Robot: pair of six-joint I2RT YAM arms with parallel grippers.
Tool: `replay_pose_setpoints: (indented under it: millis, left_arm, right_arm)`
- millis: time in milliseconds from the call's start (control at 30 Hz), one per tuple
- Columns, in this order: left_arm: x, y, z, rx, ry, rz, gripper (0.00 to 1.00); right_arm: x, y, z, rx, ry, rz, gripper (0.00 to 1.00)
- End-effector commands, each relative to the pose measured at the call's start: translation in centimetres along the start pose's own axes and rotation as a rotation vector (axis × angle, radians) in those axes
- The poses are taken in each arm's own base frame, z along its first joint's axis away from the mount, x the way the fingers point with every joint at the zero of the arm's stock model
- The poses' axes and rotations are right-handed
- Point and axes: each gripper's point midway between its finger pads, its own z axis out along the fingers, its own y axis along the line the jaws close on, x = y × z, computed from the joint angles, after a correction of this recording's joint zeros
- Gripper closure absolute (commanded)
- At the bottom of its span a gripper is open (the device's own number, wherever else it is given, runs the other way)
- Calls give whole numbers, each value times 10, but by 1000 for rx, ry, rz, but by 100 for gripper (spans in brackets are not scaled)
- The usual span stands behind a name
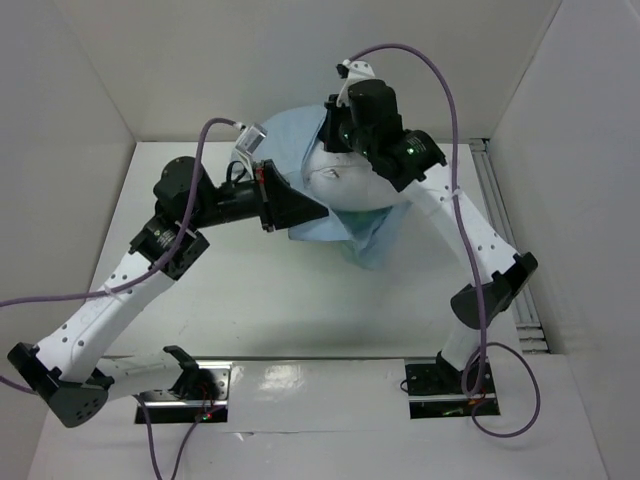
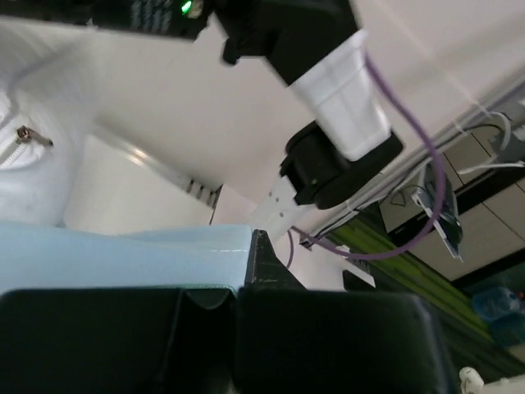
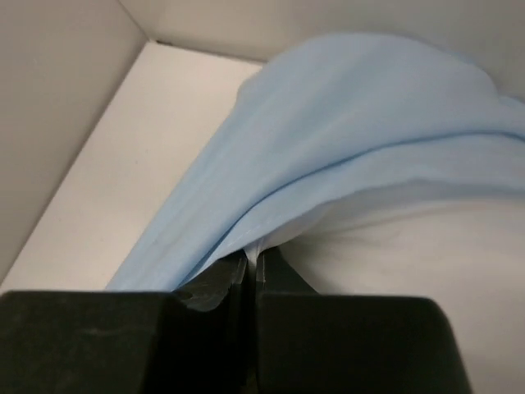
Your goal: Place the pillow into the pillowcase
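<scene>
The pillowcase (image 1: 296, 140) shows its plain light blue face and is draped over the white pillow (image 1: 345, 180) at the back middle of the table. More of its cloth hangs in front (image 1: 370, 238). My left gripper (image 1: 305, 213) is shut on the pillowcase's near left edge. In the left wrist view the blue cloth (image 2: 123, 256) runs into the gripper (image 2: 238, 279), and the pillow (image 2: 25, 156) with a zipper pull shows at the left. My right gripper (image 1: 342, 140) is shut on the pillowcase's far edge. In the right wrist view the cloth (image 3: 353, 131) lies over the pillow (image 3: 435, 246) at the gripper (image 3: 253, 264).
White walls (image 1: 90, 90) enclose the table on the left, back and right. A metal rail (image 1: 500, 215) runs along the right side. Purple cables (image 1: 440, 90) loop above both arms. The right arm (image 2: 328, 107) reaches just beyond the left gripper.
</scene>
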Motion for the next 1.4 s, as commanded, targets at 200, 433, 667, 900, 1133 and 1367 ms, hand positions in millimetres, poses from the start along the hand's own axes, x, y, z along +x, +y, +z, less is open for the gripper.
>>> replay_pose_setpoints:
  millis: [200,433,667,900,1133,1367]
  left_arm:
    - [52,-93,-43,385,19,55,100]
    - [107,-61,-74,147,91,-30,96]
    - [92,-42,-87,-77,100,48,0]
    - [41,48,-79,-636,55,78,13]
    - [10,167,-60,-941,98,69,0]
    - [-8,294,-65,-1106,104,41,0]
  right_arm:
    - [181,32,43,-89,211,-1,100]
    - [253,9,24,-51,322,50,100]
    - [255,26,-1,-114,358,12,98]
    - [218,19,-61,-13,305,-19,20]
    - [198,-62,-134,311,236,185,3]
    - [218,-109,-152,318,258,468,0]
